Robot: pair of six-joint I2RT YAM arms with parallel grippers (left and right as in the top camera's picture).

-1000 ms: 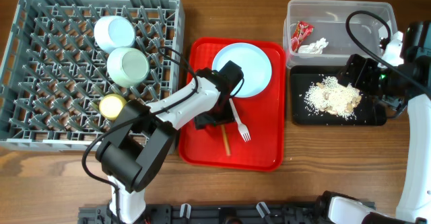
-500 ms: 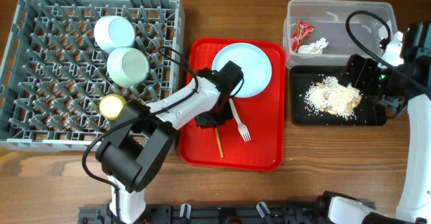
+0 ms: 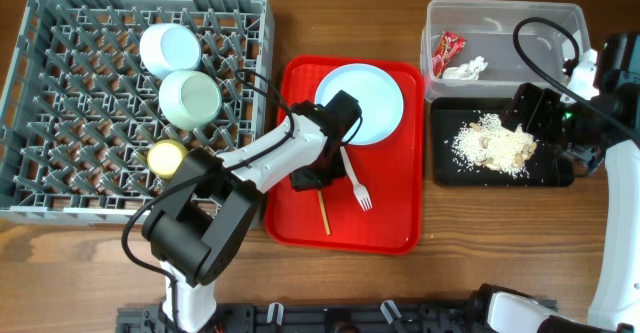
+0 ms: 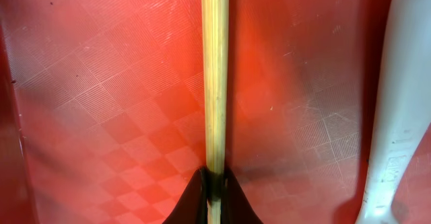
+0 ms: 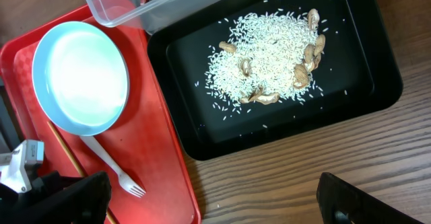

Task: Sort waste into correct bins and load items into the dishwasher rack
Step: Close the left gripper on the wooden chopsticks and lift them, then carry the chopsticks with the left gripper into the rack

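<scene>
The left gripper (image 4: 214, 194) is closed on the middle part of the thin wooden chopstick (image 4: 215, 83). The chopstick runs over the large flat red plastic tray (image 3: 390, 225) at the middle of the tabletop, just beside the white plastic fork (image 3: 352, 178). The right gripper (image 5: 209, 197) hangs empty, jaws spread wide, above the shallow black rectangular tray (image 5: 377, 83) of white-beige rice-like scraps (image 5: 262, 69) near the tabletop's right edge.

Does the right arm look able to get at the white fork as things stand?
Probably yes: the fork lies uncovered on the red tray, open on the side facing that arm. The left gripper, shut on the chopstick, sits close beside its handle, though.
</scene>
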